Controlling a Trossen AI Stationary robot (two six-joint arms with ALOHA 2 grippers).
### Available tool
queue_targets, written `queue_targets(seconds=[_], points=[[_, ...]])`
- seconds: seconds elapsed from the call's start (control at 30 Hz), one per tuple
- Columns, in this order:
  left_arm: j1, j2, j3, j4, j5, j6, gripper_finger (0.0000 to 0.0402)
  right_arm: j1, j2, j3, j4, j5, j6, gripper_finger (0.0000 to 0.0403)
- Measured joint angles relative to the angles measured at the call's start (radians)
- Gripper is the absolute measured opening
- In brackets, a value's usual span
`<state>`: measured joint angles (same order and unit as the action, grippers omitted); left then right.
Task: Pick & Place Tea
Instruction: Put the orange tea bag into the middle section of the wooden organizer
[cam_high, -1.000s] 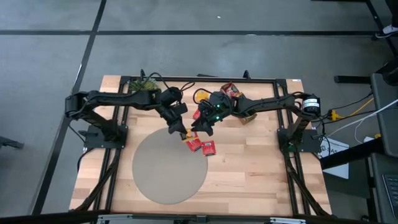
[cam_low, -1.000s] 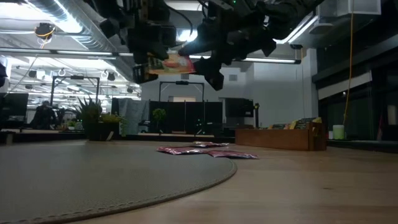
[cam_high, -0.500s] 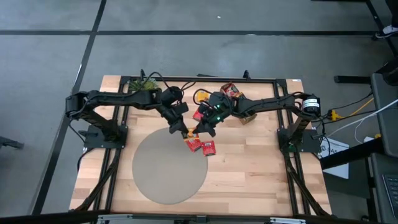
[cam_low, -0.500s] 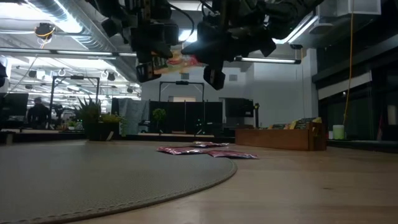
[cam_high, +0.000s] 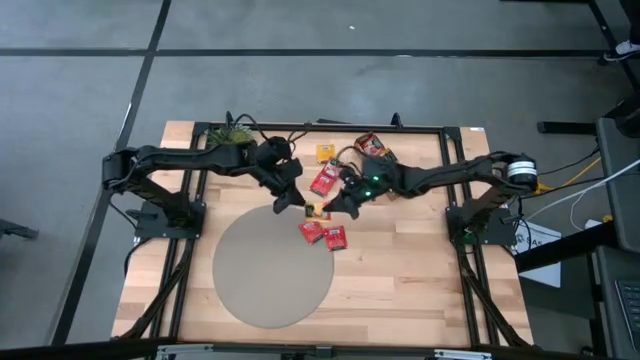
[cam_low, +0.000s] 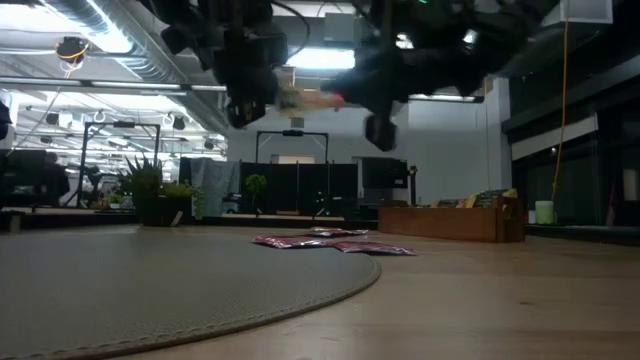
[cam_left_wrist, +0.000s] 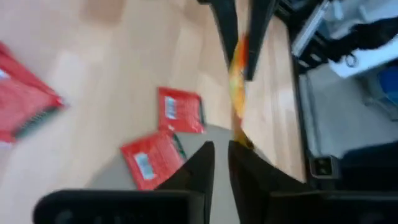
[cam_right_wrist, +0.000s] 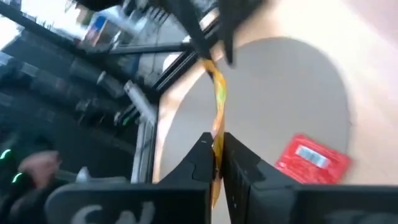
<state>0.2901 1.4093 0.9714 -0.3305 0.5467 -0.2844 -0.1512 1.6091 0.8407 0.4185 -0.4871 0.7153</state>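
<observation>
A yellow-orange tea sachet (cam_high: 318, 211) hangs in the air between my two grippers, above the far edge of the round grey mat (cam_high: 272, 268). My right gripper (cam_right_wrist: 216, 146) is shut on one end of it. My left gripper (cam_left_wrist: 222, 155) stands at the other end with a narrow gap between its fingers, and the sachet's end (cam_left_wrist: 242, 142) lies beside one fingertip. Two red sachets (cam_high: 312, 231) (cam_high: 336, 237) lie flat below, one on the mat's edge and one on the wood beside it, and a third (cam_high: 325, 181) lies farther back. My right gripper pinches the end of the sachet (cam_right_wrist: 217, 134) between its two fingers, coming nearly level from the table's right. The sachet stands edge-on, lifted clear of the table, and reaches out toward my left gripper. My left gripper: I cannot tell whether its fingertip touches the sachet's other end.
A long wooden tray (cam_low: 450, 220) stands at the back right, partly under my right arm. A potted plant (cam_high: 232, 135) is at the back left. More sachets (cam_high: 326, 153) (cam_high: 372, 146) lie near the far edge. The table's near half holds only the mat.
My right gripper has closed in on the free end of the sachet held by my left gripper and taken hold of it. It has then drawn a little toward the table's right edge and rolled, and the sachet has shifted right with it, staying in the air.
</observation>
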Motion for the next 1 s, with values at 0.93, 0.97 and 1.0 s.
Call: queue_targets(seconds=[0.93,0.97,1.0], points=[[0.201,-0.012,-0.040,0.446,-0.058,-0.241,0.0100,0.077,-0.083,-0.180,0.339,0.600,0.136,0.0017],[0.209,-0.012,-0.061,0.462,-0.037,-0.249,0.0101,0.077,-0.083,-0.180,0.347,0.600,0.133,0.0017],[0.215,-0.012,-0.086,0.488,-0.013,-0.264,0.0103,0.077,-0.083,-0.180,0.354,0.600,0.133,0.0018]])
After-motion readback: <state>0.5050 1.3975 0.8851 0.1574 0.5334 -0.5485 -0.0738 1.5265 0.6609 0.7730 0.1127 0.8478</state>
